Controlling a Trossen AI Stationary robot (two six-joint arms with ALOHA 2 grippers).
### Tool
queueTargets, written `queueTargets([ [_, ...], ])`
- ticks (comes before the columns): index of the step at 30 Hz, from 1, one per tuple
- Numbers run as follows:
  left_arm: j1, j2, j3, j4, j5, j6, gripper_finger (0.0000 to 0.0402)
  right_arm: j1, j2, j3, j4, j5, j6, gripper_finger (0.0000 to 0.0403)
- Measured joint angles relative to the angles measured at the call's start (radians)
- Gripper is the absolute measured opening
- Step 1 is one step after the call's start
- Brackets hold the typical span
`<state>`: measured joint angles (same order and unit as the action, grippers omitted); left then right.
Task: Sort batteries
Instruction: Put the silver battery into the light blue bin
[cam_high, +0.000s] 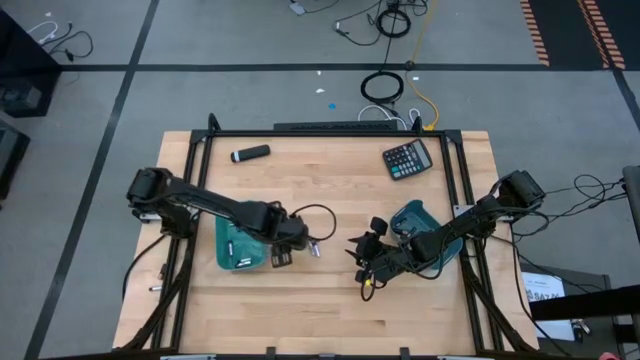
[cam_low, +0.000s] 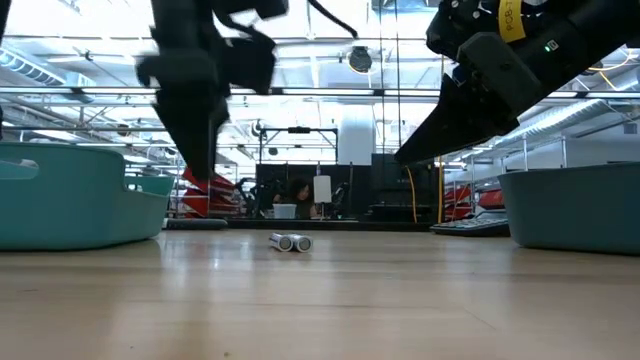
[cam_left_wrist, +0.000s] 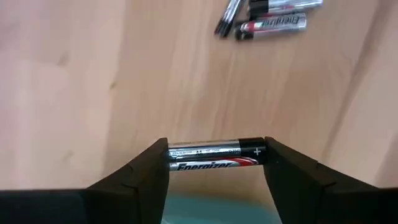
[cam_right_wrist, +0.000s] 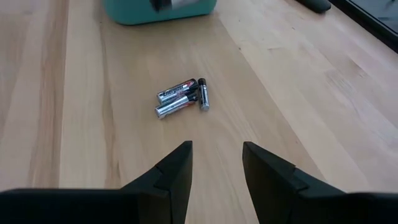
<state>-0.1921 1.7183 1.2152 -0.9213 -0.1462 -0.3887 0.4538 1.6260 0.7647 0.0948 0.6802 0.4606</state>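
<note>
Left bin: teal, on the desk; holds something light and something dark, too small to tell what.
Right bin: teal, contents partly hidden by the right arm.
Left tool: pinching one battery crosswise between its fingers, at the left bin's edge.
Right tool: spread and empty, above the desk beside the right bin.
Loose batteries: small cluster on the desk between the bins, ahead of the right tool, apart from it.
</note>
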Motion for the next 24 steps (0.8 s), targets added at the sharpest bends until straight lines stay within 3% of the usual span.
queueTargets([
  [12,-0.072,-0.091,0.007,-0.436,0.039,-0.237,0.0226,0.013,0.000,0.000,0.005,0.006,0.000,0.0132],
  [15,-0.087,-0.091,0.007,-0.454,0.039,-0.261,0.0226,0.017,0.000,0.000,0.005,0.006,0.000,0.0132],
  [21,-0.115,-0.091,0.007,-0.453,-0.060,-0.287,0.0227,0.027,0.000,0.000,0.006,0.006,0.008,0.0132],
  [24,-0.121,-0.091,0.007,-0.478,-0.062,-0.285,0.0285,0.031,0.000,0.000,0.006,0.006,0.008,0.0132],
])
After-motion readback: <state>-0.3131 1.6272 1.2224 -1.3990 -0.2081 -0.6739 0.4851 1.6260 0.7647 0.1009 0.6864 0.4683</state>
